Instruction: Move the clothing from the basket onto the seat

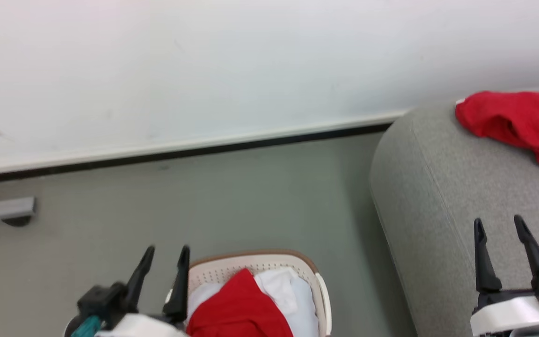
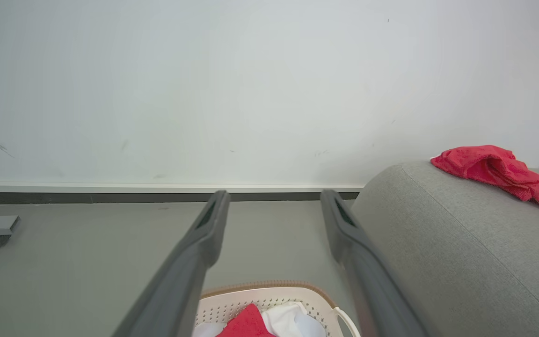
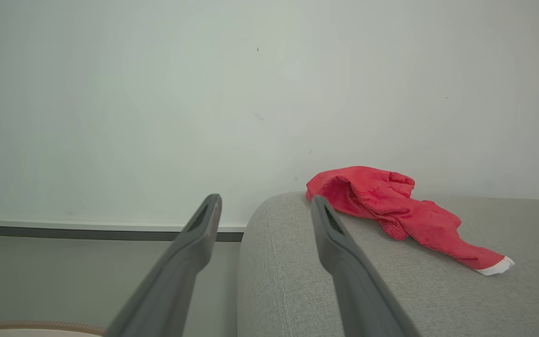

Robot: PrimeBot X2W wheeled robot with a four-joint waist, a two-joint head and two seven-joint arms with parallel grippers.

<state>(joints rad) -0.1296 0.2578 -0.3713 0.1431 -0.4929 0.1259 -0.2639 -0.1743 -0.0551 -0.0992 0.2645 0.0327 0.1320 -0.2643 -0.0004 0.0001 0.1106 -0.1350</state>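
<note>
The cream basket (image 1: 307, 267) with a brown rim stands on the floor at the bottom middle of the head view, holding a red garment (image 1: 239, 306) on top of a pale white cloth (image 1: 297, 299). A second red garment (image 1: 517, 119) with a white cuff lies on the grey seat (image 1: 438, 196) near the wall. My left gripper (image 1: 165, 255) is open, just left of the basket, with nothing between its fingers. My right gripper (image 1: 498, 227) is open over the seat's front part, well short of the red garment (image 3: 391, 206) lying there.
A white wall with a dark baseboard (image 1: 180, 154) runs behind the grey floor (image 1: 227, 201). A grey metal foot (image 1: 3, 210) sticks out at the far left. The seat's rounded corner (image 2: 391, 187) stands close to the right of the basket (image 2: 269, 299).
</note>
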